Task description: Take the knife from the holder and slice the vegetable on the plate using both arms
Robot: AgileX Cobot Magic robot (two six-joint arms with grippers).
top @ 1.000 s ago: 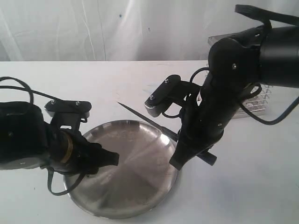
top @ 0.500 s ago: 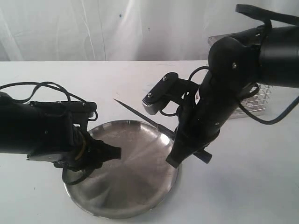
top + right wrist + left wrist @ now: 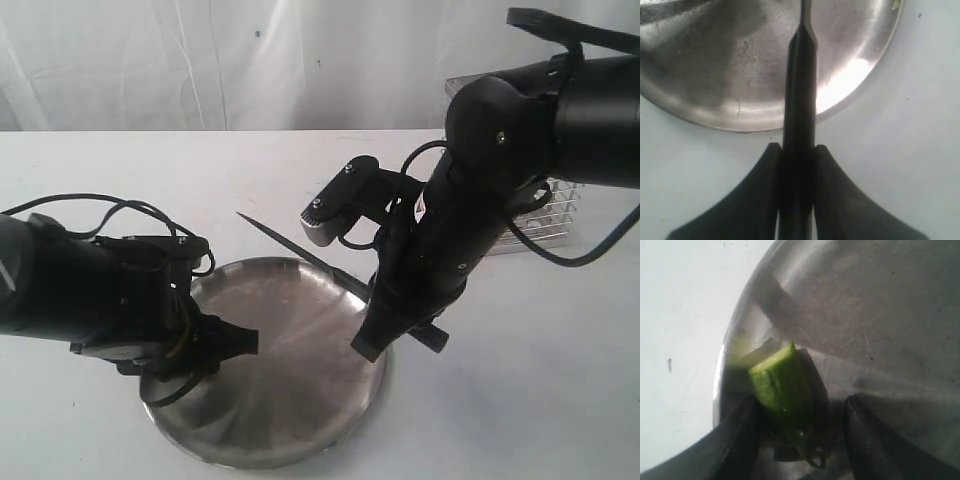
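The steel plate lies at the front centre. My left gripper reaches low over its left part and hides the vegetable in the exterior view. In the left wrist view the green vegetable, cut end showing pale, lies on the plate between the open fingers, close to one and apart from the other. My right gripper is shut on the black handle of the knife. The blade slants over the plate's far edge, pointing left. The wire holder stands behind the right arm.
A white tabletop surrounds the plate, with a white curtain behind it. The right arm's bulk stands between the plate and the holder. The left arm's cables loop above it at the left.
The left arm has turned and stretched lower along the table, its gripper staying at the plate's left part. The right arm has shifted the knife slightly left.
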